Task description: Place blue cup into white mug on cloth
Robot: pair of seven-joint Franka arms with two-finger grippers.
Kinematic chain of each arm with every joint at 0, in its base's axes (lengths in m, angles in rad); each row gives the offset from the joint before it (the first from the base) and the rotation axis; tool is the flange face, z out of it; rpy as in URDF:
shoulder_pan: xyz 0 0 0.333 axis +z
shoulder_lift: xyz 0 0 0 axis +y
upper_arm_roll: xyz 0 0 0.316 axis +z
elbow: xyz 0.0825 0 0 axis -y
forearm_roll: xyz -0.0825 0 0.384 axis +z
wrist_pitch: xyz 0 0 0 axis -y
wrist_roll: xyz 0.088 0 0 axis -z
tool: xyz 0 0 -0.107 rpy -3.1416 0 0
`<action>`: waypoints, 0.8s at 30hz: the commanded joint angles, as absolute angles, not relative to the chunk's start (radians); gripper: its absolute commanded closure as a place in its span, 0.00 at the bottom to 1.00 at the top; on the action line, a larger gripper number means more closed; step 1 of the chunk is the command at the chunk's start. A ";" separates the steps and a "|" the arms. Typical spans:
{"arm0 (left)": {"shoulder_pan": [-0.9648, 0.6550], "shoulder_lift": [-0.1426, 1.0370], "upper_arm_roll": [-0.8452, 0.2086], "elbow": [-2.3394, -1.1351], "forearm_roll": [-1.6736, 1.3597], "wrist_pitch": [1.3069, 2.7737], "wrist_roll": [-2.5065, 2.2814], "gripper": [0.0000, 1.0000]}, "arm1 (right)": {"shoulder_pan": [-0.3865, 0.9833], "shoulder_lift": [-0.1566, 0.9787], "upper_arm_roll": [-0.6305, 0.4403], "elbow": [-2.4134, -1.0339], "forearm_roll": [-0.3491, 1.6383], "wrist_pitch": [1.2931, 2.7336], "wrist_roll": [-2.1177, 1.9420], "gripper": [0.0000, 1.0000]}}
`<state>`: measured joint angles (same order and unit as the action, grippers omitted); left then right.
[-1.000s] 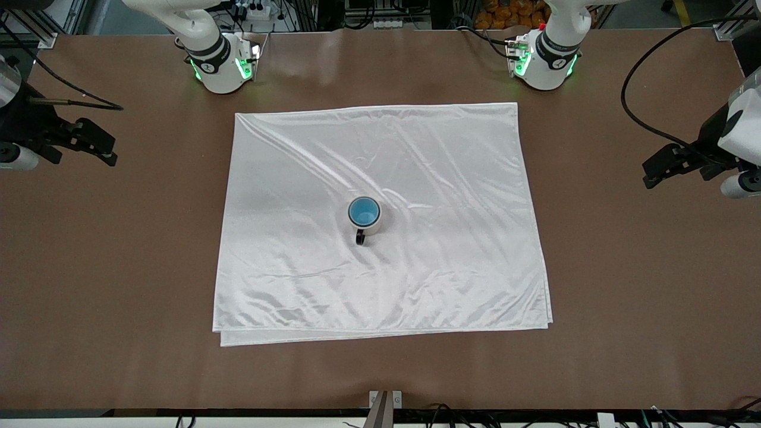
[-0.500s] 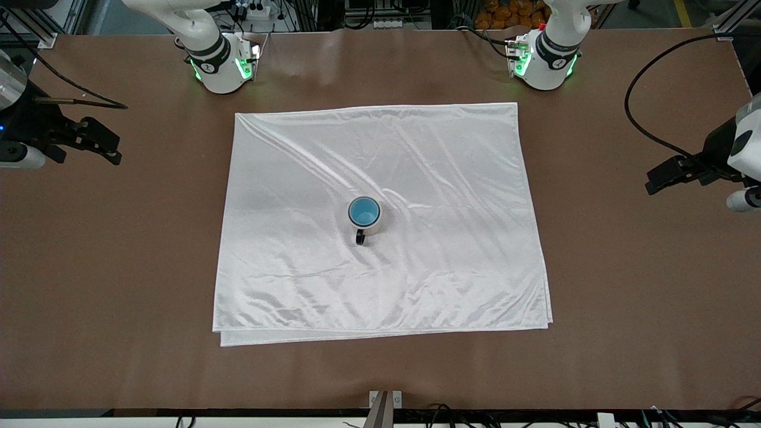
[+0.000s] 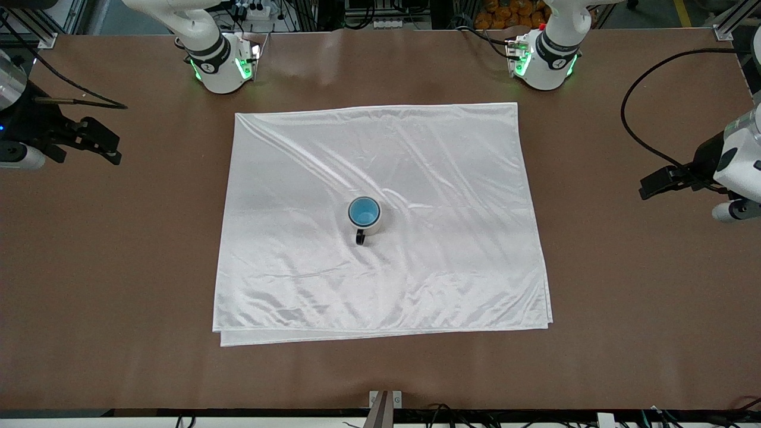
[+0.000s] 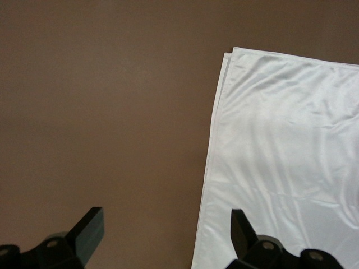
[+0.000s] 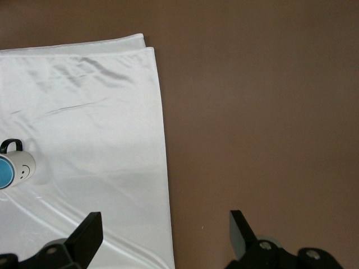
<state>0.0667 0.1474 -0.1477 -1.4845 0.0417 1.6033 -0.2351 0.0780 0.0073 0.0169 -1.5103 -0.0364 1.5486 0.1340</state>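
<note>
The white mug is blue inside and stands near the middle of the cloth with its black handle toward the front camera. The right wrist view shows the mug and the cloth. My left gripper is open and empty over bare table at the left arm's end; it shows open in the left wrist view, beside the cloth's edge. My right gripper is open and empty over bare table at the right arm's end, also seen in the right wrist view.
The brown table surrounds the cloth on all sides. The two arm bases stand along the table's edge farthest from the front camera. A black cable loops over the table at the left arm's end.
My left hand has shifted slightly over the table at its end. My right hand moved a little and then stayed still. The mug has not moved.
</note>
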 commanded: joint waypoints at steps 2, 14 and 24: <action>0.049 0.061 -0.127 -1.581 0.028 1.660 -0.216 0.00 | 0.075 -0.003 0.018 -1.516 -0.037 1.540 0.152 0.00; 0.066 -0.054 -0.129 -1.709 0.028 1.727 -0.215 0.00 | -0.002 -0.005 0.084 -1.513 -0.037 1.540 0.146 0.00; 0.074 -0.069 -0.130 -1.710 0.023 1.720 -0.213 0.00 | 0.008 -0.005 0.075 -1.513 -0.038 1.531 0.147 0.00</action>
<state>0.0632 -0.0324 -0.1328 -1.6732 0.0417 1.6992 -0.2351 0.0201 0.0073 0.0613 -1.5103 -0.0364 1.5479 0.1345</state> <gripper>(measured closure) 0.000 0.000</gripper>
